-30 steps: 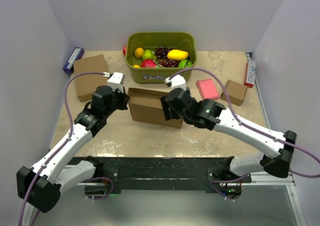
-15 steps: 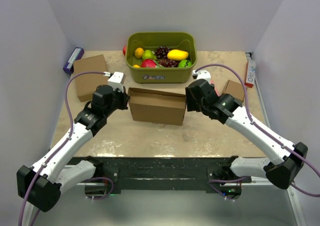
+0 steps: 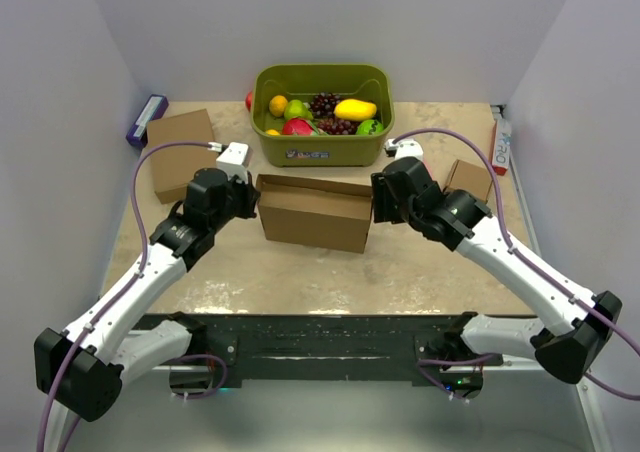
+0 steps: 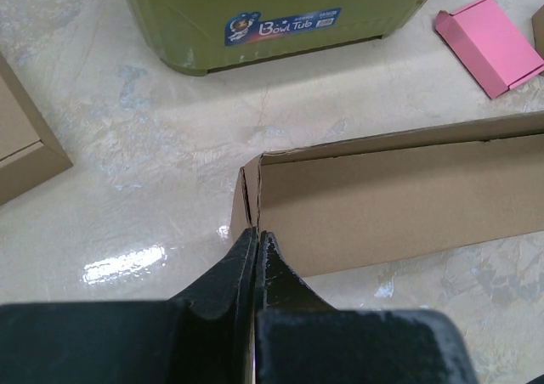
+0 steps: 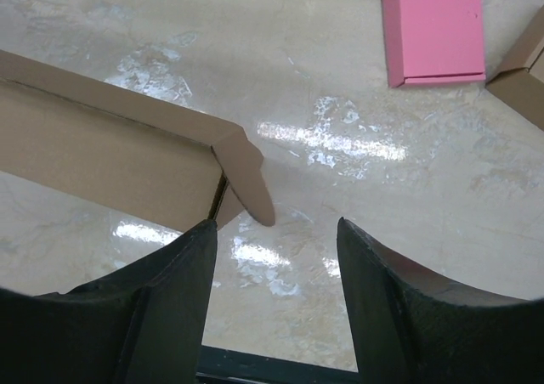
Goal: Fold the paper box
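Landmark: olive-green tub (image 3: pixel 320 150) at the back of the table (image 3: pixel 290 267), loaded with fruit (image 3: pixel 322 110).

Paper box (image 3: pixel 315 212): lies just in front of the tub, on the arms' side. Its long side runs parallel to the tub's front wall, with a strip of bare tabletop between the two. Plain brown corrugated card, with the long walls standing up. At the end below the tub's right corner, a small rounded flap (image 5: pixel 251 184) sticks out from the box corner and slopes down toward the tabletop.

Left gripper (image 3: pixel 248 200): in front of the tub's left corner. Jaws clenched tight, with only a hairline between the black fingers (image 4: pixel 229 269). The tips sit against the box's end corner, where the card shows doubled layers. I cannot tell whether any card is nipped between them.

Right gripper (image 3: pixel 380 204): in front of the tub's right corner. Jaws released and standing well apart, grasping nothing. The wrist view shows the flap just ahead of the gap and the fingers (image 5: pixel 183 290) clear of it.

Also noted:
- A flat pink piece (image 5: pixel 433 27) lies on the table to the right front of the tub.
- A small brown cardboard cube (image 3: pixel 470 180) sits further right of the tub than the pink piece.
- A brown cardboard box (image 3: pixel 180 152) lies left of the tub, apart from the paper box.
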You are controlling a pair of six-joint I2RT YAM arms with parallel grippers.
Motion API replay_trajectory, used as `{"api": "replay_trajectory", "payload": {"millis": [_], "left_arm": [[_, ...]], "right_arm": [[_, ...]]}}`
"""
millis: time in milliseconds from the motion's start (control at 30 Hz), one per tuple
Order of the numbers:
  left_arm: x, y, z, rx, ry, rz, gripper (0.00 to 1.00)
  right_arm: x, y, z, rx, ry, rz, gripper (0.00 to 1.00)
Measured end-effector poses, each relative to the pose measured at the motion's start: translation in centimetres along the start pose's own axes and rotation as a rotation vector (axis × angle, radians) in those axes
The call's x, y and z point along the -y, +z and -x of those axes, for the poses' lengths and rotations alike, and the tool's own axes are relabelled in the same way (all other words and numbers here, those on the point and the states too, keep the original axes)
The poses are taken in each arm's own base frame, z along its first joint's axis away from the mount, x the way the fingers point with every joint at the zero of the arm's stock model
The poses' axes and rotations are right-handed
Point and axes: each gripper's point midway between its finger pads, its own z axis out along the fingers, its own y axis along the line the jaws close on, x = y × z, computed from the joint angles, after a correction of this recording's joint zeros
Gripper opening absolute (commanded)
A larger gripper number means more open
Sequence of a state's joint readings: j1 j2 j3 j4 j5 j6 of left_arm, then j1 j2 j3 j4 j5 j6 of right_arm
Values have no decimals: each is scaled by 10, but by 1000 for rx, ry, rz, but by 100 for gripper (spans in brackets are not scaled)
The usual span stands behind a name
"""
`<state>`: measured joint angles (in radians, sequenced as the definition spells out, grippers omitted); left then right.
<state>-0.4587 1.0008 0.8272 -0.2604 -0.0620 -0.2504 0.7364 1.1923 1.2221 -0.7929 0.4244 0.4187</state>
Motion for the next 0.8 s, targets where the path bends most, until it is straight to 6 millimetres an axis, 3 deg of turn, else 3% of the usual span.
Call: {"api": "replay_trajectory", "payload": {"millis": [333, 467, 567, 667, 800], "left_arm": [[0, 0, 0, -2, 0, 1, 0], [0, 0, 0, -3, 1, 2, 0], [0, 0, 0, -3, 1, 2, 0], [0, 1, 0, -4, 2, 4, 0], [1, 1, 0, -5, 5, 7, 0]], "right_arm": [[-5, -2, 2, 5, 11, 33, 60], [-6, 6, -1, 0, 4, 24, 51], [-7, 14, -6, -18, -12, 14, 34], [-7, 20, -9, -33, -26, 2, 23], [-8, 21, -10, -35, -31, 1, 15]]}}
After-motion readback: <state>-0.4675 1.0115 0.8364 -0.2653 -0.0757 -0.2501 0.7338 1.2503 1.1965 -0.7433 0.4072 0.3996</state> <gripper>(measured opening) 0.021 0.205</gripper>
